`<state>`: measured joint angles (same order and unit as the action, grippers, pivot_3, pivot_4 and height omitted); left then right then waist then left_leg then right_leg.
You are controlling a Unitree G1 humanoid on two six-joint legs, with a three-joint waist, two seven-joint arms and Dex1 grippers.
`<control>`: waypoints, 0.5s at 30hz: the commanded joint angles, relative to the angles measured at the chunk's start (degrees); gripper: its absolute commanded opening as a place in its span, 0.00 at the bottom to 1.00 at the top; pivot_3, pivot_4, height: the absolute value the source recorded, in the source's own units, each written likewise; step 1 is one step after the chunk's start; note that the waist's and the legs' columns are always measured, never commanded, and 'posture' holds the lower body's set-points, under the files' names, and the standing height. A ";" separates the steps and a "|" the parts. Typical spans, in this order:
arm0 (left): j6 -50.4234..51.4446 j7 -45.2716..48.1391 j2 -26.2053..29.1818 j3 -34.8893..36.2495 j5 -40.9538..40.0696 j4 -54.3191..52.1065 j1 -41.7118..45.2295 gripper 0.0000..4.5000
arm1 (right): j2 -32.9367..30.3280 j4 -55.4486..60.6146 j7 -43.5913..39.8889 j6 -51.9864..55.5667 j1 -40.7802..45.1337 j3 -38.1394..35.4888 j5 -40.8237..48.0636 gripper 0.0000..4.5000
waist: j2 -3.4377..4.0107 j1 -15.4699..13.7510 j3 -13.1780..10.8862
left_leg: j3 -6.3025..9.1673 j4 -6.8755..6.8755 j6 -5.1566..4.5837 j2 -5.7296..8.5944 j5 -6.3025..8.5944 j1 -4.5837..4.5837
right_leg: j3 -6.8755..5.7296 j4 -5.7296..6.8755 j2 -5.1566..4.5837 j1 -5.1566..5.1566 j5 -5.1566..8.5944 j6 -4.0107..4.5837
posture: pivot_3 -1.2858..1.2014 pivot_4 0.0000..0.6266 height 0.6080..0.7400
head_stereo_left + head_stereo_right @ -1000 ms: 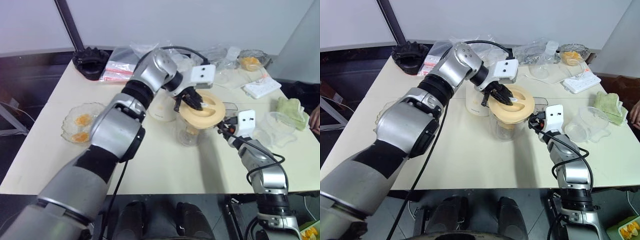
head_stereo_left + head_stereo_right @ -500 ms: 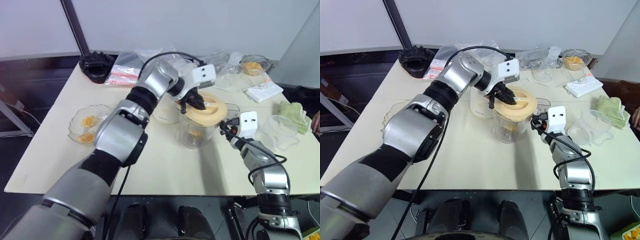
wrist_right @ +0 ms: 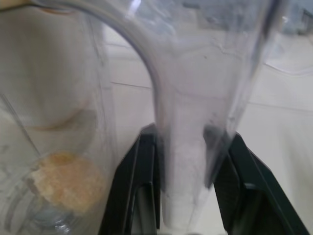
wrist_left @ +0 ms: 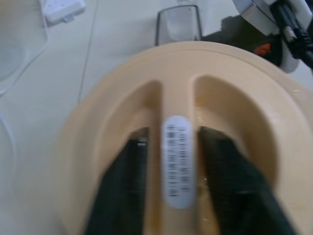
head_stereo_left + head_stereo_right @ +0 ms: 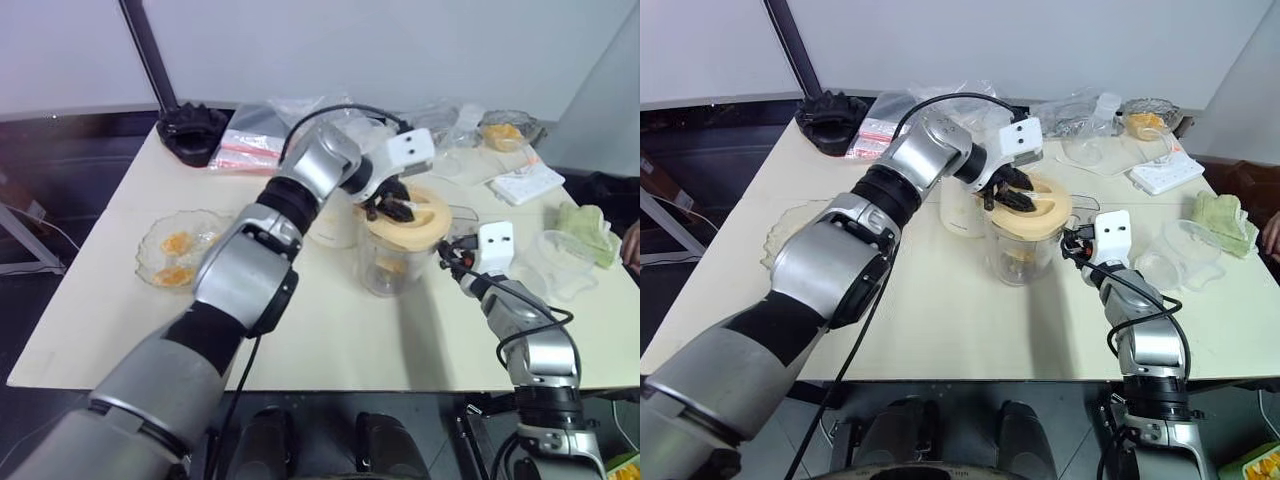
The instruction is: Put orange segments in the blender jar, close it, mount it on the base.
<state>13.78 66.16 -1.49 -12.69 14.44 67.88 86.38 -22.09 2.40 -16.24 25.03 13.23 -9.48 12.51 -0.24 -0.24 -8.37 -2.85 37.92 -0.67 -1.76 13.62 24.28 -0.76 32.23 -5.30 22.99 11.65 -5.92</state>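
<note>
While the blender jar (image 5: 392,262) stands mid-table (image 5: 330,330), pale lid (image 5: 405,213) on top, the left tool (image 5: 392,207) reaches in from ten o'clock. From its wrist, black fingers (image 4: 122,191) straddle the lid's ridge (gaps visible, so open). Right wrist: the right tool (image 3: 183,166) clamps the jar's handle (image 3: 188,147); an orange segment (image 3: 66,178) lies inside.

We've got our left arm stretched across, left gripper (image 4: 178,196) angled down, fingers (image 4: 122,191) straddling a ridge. Our right gripper (image 3: 183,171) points forward, fingers (image 3: 139,181) clamped around a clear handle.
</note>
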 commanded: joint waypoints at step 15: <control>8.75 6.02 11.96 12.15 -16.40 -12.19 9.59 0.84 | -1.85 1.67 -5.08 -2.65 -0.63 1.31 -0.44 0.19 | -0.29 0.74 -0.92 | -0.43 0.02 -0.57 0.20 0.05 1.20 | 0.26 2.12 0.23 2.09 0.29 -0.48 | 0.52 0.24 1.00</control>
<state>21.26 74.10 9.57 -2.78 0.35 57.85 94.24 -23.10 4.66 -20.65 22.00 13.52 -8.48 12.67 -0.53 0.50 -9.28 -3.26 37.94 -1.25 -1.57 13.68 25.45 -0.50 34.34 -5.07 25.05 11.95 -6.42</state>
